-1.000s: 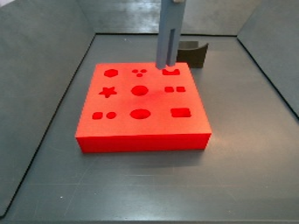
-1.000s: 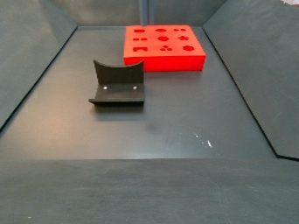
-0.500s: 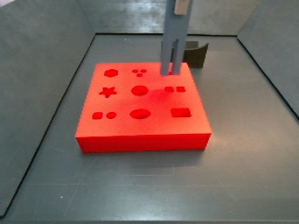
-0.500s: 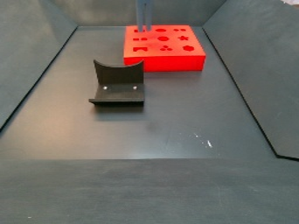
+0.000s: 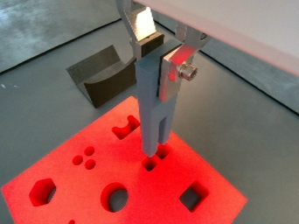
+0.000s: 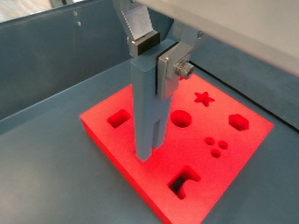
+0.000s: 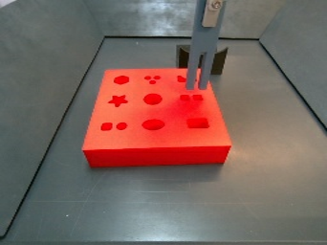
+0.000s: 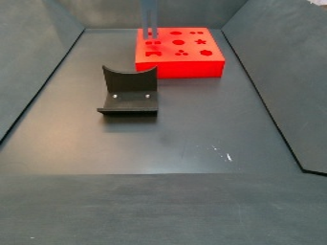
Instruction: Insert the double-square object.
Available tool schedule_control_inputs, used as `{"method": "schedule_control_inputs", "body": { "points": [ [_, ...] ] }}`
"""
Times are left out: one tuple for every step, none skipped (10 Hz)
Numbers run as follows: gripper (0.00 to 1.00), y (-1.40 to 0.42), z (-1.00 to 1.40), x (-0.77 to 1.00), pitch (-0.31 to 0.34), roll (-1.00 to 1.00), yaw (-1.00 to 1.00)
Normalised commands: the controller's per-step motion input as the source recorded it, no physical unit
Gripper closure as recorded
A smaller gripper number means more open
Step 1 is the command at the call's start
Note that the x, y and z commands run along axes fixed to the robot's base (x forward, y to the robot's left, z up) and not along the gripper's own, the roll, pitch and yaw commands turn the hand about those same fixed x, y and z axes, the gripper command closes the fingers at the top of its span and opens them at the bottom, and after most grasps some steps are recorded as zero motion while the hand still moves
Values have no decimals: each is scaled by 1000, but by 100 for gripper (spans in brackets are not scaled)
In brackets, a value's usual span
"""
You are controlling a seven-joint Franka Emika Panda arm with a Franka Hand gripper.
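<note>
My gripper (image 7: 211, 8) is shut on the double-square object (image 7: 201, 59), a tall slim grey-blue piece that hangs upright with its two prongs down. The piece also shows in both wrist views (image 5: 156, 101) (image 6: 149, 105), clamped between the silver fingers (image 5: 181, 66) (image 6: 174, 64). The prong tips stand at the pair of small square holes (image 7: 192, 97) near the right edge of the flat red block (image 7: 147, 134). I cannot tell whether the tips have entered. In a side view the piece (image 8: 149, 21) stands at the far left part of the red block (image 8: 192, 63).
The dark fixture with a curved notch (image 8: 128, 93) stands on the grey floor apart from the red block, and shows behind the piece in a side view (image 7: 221, 59). Grey walls (image 7: 52, 77) enclose the floor. The red block has several other shaped holes (image 7: 153, 99).
My gripper has carried the piece rightward over the red block and lowered it, from the back row of holes to the pair of square holes.
</note>
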Motion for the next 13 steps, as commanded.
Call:
{"method": "schedule_control_inputs", "body": {
  "points": [
    [100,0,-209,37,0,7,-269],
    [100,0,-246,0,16,0,-254],
    [100,0,-271,0,0,-13,-194],
    [100,0,-269,0,0,-41,-220],
    [100,-89,-254,54,0,-61,-177],
    [100,-109,-217,117,-14,-87,-143],
    [100,-86,-220,106,0,-80,-140],
    [100,-83,-231,91,0,-61,-94],
    [100,-69,-197,17,0,-41,-11],
    [100,-26,-197,-43,0,-6,0],
    [100,-97,-160,-131,0,0,100],
    [100,-114,-143,-120,0,0,117],
    [100,-94,-197,-40,0,21,237]
  ]
}}
